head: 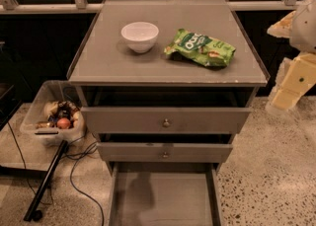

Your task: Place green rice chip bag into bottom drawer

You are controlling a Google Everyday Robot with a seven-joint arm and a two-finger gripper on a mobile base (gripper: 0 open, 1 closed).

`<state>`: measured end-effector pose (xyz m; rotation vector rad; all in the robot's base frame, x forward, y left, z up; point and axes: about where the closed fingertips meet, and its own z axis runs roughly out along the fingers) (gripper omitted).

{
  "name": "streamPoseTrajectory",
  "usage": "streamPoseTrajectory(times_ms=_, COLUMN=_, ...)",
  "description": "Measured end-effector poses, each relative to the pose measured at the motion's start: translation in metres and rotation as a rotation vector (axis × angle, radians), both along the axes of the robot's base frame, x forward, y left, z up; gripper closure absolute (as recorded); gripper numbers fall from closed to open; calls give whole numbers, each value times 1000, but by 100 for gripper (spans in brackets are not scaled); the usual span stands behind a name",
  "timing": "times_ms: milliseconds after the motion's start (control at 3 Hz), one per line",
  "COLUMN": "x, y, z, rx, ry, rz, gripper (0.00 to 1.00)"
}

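- Far left, on the floor beside the cabinet, we see a clear plastic bin (42, 92) holding a jumble of small items (one of them round and red).
- Just in front of the bin, a black pole (47, 180) lies slanted on the speckled floor, with a dark cable (74, 175) looping beside it.
- On the grey worktop (98, 62) a white bowl (139, 35) stands upright, left of the middle.
- Below the worktop we count two upper drawers (197, 120) with small round knobs, with a dark gap above each.
- The bottom drawer (163, 200) is pulled well out, and its flat grey floor is bare.
- The green rice chip bag (200, 47) lies flat on the worktop, right of the bowl and not touching it, with its white lettering facing up.
- At the far right the cream-coloured claw (289, 89) hangs beside the cabinet, above worktop level and well apart from the bag; we cannot tell whether it is spread or pressed together.
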<state>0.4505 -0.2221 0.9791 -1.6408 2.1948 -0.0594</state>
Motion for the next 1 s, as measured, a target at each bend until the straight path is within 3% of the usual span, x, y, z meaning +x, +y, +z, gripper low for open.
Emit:
streamPoseTrajectory(times_ms=333, x=20, y=-17, z=-2, rx=111, ry=-58, rz=-63, gripper=0)
streamPoseTrajectory(times_ms=667, x=42, y=-15, z=-2, rx=224, ry=-120, rz=-63, gripper=0)
streamPoseTrajectory(times_ms=1000, x=42, y=-15, z=-2, rx=223, ry=-120, rz=-63, gripper=0)
